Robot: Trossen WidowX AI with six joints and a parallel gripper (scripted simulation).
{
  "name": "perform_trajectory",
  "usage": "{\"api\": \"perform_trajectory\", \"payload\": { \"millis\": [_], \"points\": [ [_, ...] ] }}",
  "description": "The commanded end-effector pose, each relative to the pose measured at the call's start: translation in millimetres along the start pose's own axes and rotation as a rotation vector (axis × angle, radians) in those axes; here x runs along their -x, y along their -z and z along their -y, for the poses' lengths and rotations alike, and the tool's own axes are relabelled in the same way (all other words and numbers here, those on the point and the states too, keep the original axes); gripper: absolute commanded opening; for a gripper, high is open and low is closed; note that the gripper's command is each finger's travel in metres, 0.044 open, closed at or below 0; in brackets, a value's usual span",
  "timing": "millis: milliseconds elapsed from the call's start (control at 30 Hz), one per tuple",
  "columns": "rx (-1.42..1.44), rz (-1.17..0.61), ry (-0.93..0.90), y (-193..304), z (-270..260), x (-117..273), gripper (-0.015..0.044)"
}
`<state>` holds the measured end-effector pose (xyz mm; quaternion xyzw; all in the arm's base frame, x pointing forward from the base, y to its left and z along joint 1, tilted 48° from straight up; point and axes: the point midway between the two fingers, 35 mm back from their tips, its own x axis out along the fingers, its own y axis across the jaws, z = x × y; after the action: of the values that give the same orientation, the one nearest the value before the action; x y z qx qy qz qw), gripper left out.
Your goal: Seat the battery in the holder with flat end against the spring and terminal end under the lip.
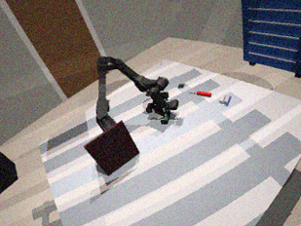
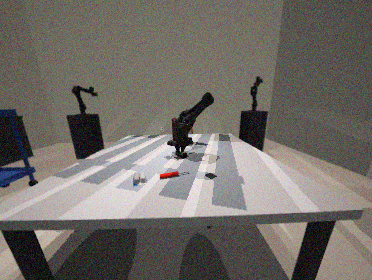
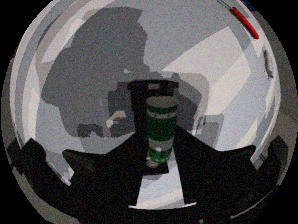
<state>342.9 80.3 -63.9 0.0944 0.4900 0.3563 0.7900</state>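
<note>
The green battery [image 3: 162,125] with pale bands is between the fingers of my gripper [image 3: 160,128] [image 1: 164,115] [image 2: 181,154], which is shut on it. In the wrist view its flat grey end is toward the top and looks larger, so nearer the camera; its metal terminal end is lower and looks smaller. It looks tilted. The black holder [image 3: 139,95] shows behind and around the battery, with its far wall beyond the flat end and a dark part at the terminal end. The spring and the lip cannot be made out, nor whether the battery touches the holder. The top and exterior views are too small to tell.
A red screwdriver [image 1: 204,94] [image 2: 169,175] [image 3: 246,23] lies on the striped-looking table [image 1: 176,188] [image 2: 280,210]. Beside it are a small white and blue object [image 1: 225,99] [image 2: 140,178] and a small dark object [image 1: 181,85] [image 2: 211,175]. A dark red panel [image 1: 112,149] stands near the arm's base.
</note>
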Motion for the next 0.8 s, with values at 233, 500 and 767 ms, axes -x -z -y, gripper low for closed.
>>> {"api": "perform_trajectory", "payload": {
  "millis": [233,500,767],
  "points": [
    [0.0,-0.086,0.007,4.8,-2.4,-3.2,0.0082],
    [0.002,-0.136,0.007,4.1,-4.0,-2.5,0.0082],
    [0.003,-0.19,0.01,4.0,-5.7,-2.2,0.0082]
  ]
}}
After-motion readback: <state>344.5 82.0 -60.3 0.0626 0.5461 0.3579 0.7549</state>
